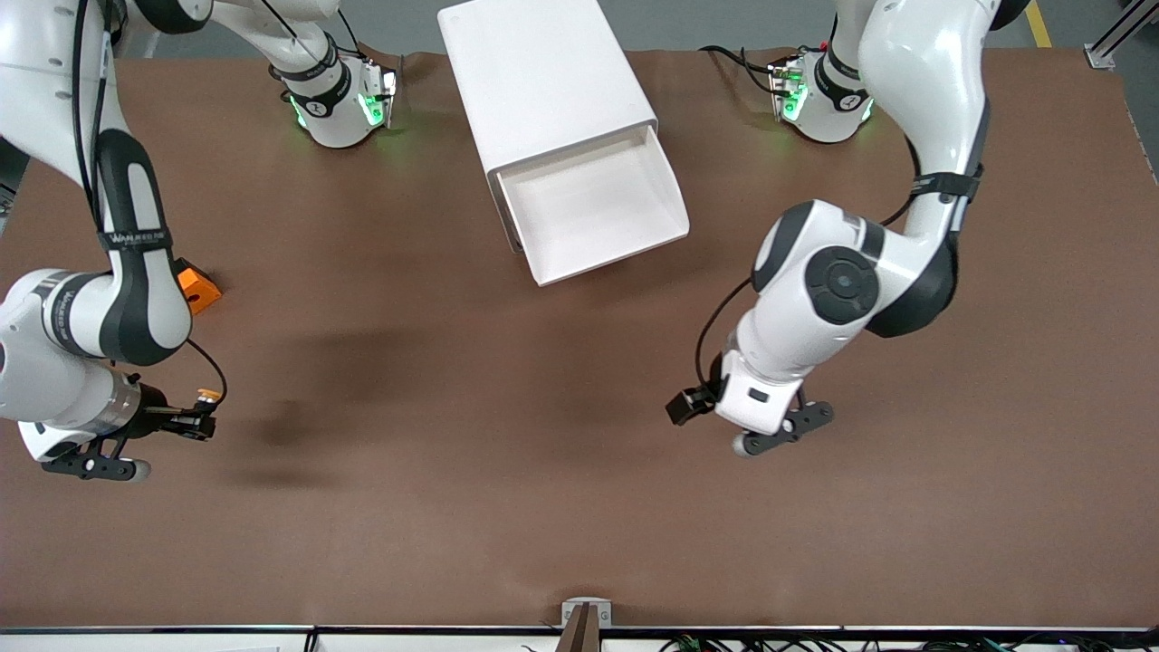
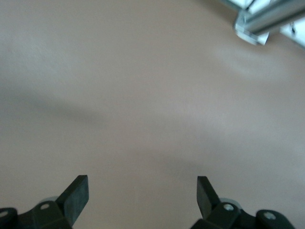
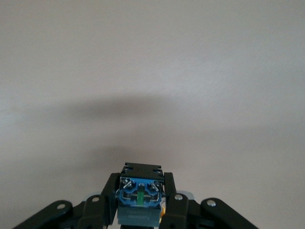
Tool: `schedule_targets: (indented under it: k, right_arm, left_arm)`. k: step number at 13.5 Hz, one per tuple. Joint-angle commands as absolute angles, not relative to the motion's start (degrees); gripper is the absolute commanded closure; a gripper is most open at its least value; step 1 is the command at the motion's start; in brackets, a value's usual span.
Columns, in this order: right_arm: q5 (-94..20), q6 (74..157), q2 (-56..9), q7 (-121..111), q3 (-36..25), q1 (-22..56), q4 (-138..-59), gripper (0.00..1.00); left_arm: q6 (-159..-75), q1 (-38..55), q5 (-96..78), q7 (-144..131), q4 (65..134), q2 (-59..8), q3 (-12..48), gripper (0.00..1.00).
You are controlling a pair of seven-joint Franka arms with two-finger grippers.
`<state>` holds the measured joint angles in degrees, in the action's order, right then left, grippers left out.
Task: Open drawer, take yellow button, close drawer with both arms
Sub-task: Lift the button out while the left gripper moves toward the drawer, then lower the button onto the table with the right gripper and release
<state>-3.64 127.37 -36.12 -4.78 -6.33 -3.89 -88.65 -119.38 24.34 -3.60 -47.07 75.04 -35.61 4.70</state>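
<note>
The white cabinet stands midway between the two arm bases, its top drawer pulled out and showing a bare white floor. The button is off the table with my right gripper shut on it, over the tabletop at the right arm's end. In the right wrist view the button's blue base and black body sit between the fingers of my right gripper. My left gripper hangs open over bare table toward the left arm's end. Nothing lies between its fingertips, as the left wrist view of that gripper shows.
An orange block lies on the table beside the right arm's forearm, farther from the front camera than the right gripper. An aluminium frame piece shows past the table edge in the left wrist view. Brown tabletop spreads between the two grippers.
</note>
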Motion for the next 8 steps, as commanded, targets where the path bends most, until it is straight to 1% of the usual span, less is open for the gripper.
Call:
schedule_targets:
  k: [1, 6, 8]
  right_arm:
    - [-3.8, 132.0, -39.7, -9.4, -5.1, -7.6, -87.9, 1.0]
    - [-3.9, 133.6, -43.3, -10.6, -4.9, -9.0, -86.8, 1.0]
    - [-4.0, 133.7, -44.6, -12.5, -4.8, -9.1, -86.1, 1.0]
  left_arm:
    - [-120.4, 27.6, -1.0, -47.6, 78.0, -34.9, 4.7, 0.0]
    - [-118.3, 32.3, -1.0, -50.0, 85.0, -30.1, 4.7, 0.0]
    - [-116.0, 34.2, -1.0, -50.6, 86.1, -29.1, 4.8, 0.0]
